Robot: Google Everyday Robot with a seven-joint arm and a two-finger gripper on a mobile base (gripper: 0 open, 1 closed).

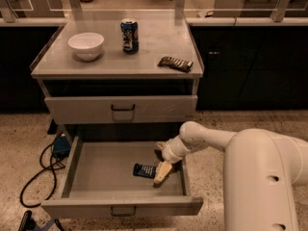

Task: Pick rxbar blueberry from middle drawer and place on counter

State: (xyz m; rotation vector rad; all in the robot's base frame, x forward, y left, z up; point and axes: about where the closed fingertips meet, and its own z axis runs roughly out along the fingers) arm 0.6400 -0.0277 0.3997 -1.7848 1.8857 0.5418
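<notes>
The rxbar blueberry (144, 170), a dark blue wrapper with a pale patch, lies flat on the floor of the open middle drawer (96, 162), towards its right side. My gripper (161, 159) is down inside the drawer, just right of the bar. It is open, with one tan finger (162, 172) beside the bar's right end and the other further back. The counter (149, 37) is the pale grey cabinet top above.
On the counter stand a white bowl (86, 45), a blue soda can (129, 35) and a dark ridged packet (175, 63). A shut drawer front (120, 109) sits above the open one. A cable and blue box (60, 145) lie on the floor at left.
</notes>
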